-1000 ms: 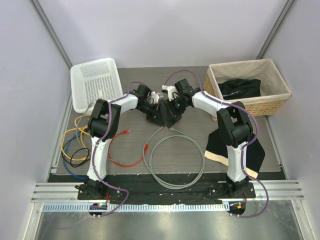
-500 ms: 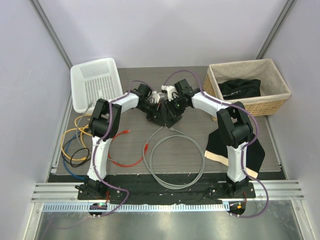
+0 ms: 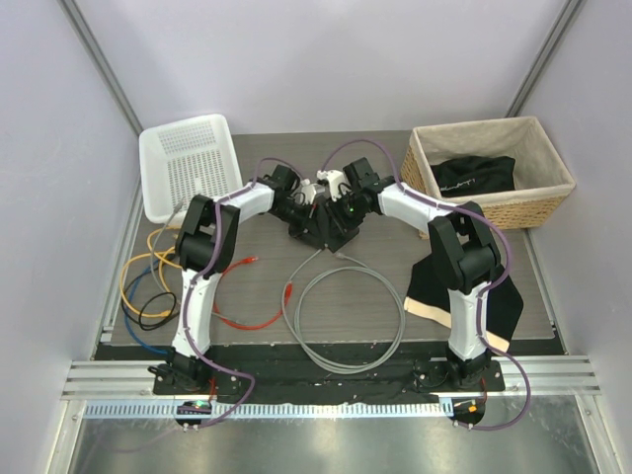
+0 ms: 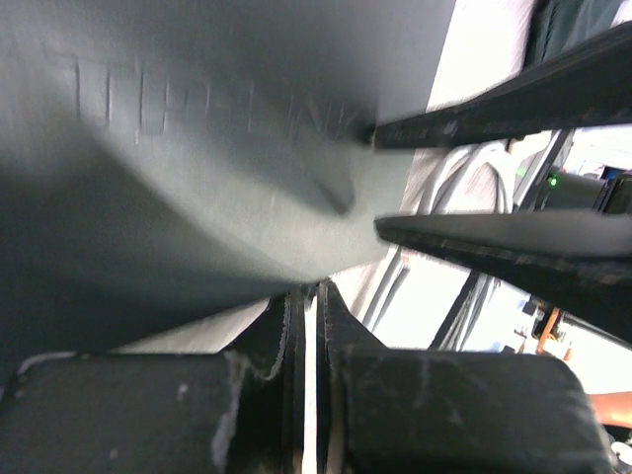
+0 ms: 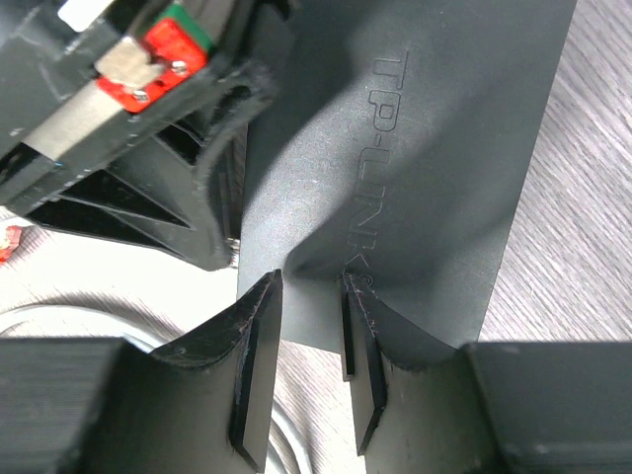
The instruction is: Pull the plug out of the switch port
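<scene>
1. Top external view.
   - The small flat matte-black rectangular switch (image 3: 324, 229) lies at the middle of the dark wood-grain table (image 3: 365, 163). It sits between the left gripper (image 3: 299, 204) and the right gripper (image 3: 341, 205), which meet over it.
   - A grey round cable (image 3: 292, 321) lies coiled in a loop nearer the arm bases, and one end runs up toward the switch.
   - The plug cannot be made out in this view.
   - Hazard: the two wrists are crowded together, so a sideways correction by either arm can knock finger against finger.

2. Left wrist view.
   - The left jaws are together, with only a sliver of light between them and nothing visible in that gap.
   - The switch fills the upper left. Its face is smooth and matte with embossed lettering, blurred by closeness.
   - Hazard: if the closed jaws hold no plug, or only cable, a pull achieves nothing or strains the cable.
   - Hazard: a latch tab left unpressed would probably drag the switch along with the plug.

3. Right wrist view.
   - The right jaws stand partly apart, with both tips on the switch face at its near edge. They appear to press down on it, not clamp it.
   - The sockets are not in view.
   - Hazard: the smooth face likely offers little friction, so the switch can slide or tip under the pull.
</scene>
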You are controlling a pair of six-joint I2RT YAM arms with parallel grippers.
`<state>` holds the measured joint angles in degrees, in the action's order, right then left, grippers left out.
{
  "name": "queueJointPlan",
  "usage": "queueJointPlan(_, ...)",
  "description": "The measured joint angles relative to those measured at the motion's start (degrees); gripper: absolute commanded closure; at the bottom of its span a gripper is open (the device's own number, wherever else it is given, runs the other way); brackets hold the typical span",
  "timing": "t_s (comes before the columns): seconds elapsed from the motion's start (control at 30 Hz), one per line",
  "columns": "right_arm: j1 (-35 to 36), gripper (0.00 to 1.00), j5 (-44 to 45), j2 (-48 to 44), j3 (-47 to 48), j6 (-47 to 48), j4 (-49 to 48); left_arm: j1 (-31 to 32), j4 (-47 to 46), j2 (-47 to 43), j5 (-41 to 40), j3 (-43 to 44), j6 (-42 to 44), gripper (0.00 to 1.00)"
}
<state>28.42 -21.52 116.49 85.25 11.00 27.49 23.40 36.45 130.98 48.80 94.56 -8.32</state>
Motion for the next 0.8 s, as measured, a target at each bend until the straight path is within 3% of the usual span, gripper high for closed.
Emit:
queueJointPlan(0.17,0.0,0.63,0.04,-0.24,-0.42,0.5,-0.39,0.17,-0.22,-0.83,-0.37,-1.16,0.42,1.0)
queueJointPlan(0.4,0.02,0.62,0.26,-0.5,-0.83,0.72,-0.79,0.42,6.84,1.27,-2.86,4.68,3.23,1.0)
queueJointPlan(0.8,0.04,0.62,0.44,-1.14,-2.01,0.9,-2.16,0.48,2.23,-1.29,-2.32,-1.05,3.26,1.0)
